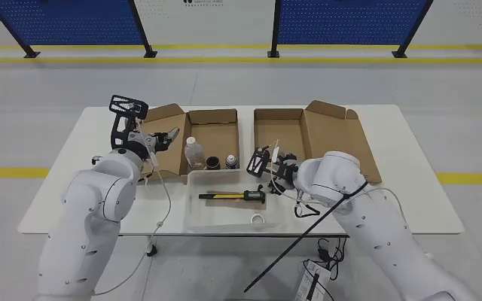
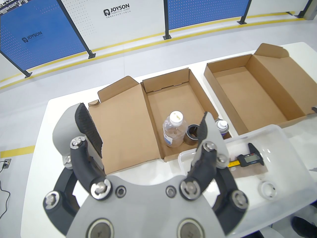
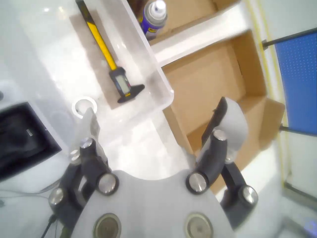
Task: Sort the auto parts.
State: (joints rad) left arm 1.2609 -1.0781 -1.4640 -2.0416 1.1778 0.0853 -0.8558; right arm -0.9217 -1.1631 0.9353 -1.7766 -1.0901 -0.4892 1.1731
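Nearest, 1 clear tray [image 1: 222, 214] holds 1 caliper [image 1: 233, 196] and 1 white ring [image 1: 257, 219]. Left fingers [image 2: 86, 125] and right fingers [image 3: 218, 115] are spread, empty. Farther stand 2 boxes: right box [image 1: 279, 139], and left box [image 1: 215, 135] holding 1 bottle [image 2: 174, 130], 1 cylinder [image 2: 190, 136], 1 spray can [image 2: 221, 127].

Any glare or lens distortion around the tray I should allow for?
Right wrist view: bright glare spots inside the clear tray, caliper plainly visible; left wrist view: the wide lens bends the yellow floor line; top view: even light, soft shadows.

boxes [image 2: 173, 100] — matt cardboard | tray [image 2: 281, 153] — clear glossy plastic | bottle [image 2: 174, 131] clear plastic | table [image 1: 414, 165] smooth, glossy
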